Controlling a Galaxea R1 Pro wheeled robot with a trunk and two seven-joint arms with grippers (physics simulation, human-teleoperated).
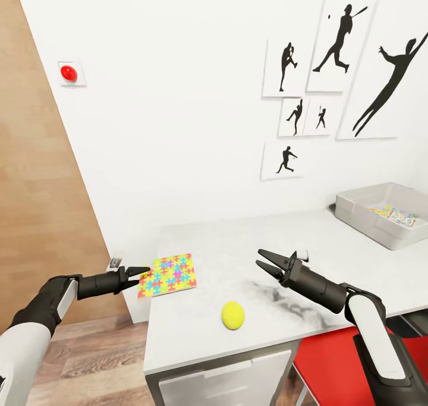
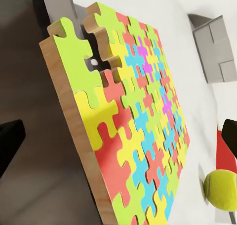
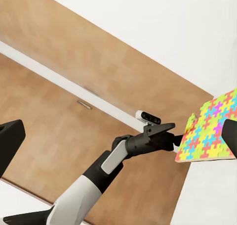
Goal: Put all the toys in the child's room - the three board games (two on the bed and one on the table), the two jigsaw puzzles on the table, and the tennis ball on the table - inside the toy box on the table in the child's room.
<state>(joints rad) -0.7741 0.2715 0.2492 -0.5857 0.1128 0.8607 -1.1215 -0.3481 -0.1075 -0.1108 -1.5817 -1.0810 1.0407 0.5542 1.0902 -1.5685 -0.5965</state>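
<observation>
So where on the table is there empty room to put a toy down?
The widest bare patch of table lies between the jigsaw puzzle and the toy box, behind the right pincer. It is tighter at the front, where the tennis ball sits, and at the puzzle's corner by the left pincer.

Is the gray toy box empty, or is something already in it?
Not empty. In the head view, the toy box on the table holds a flat, colorful thing that looks like a jigsaw puzzle.

White arms, blk wrists, blk grippers
</observation>
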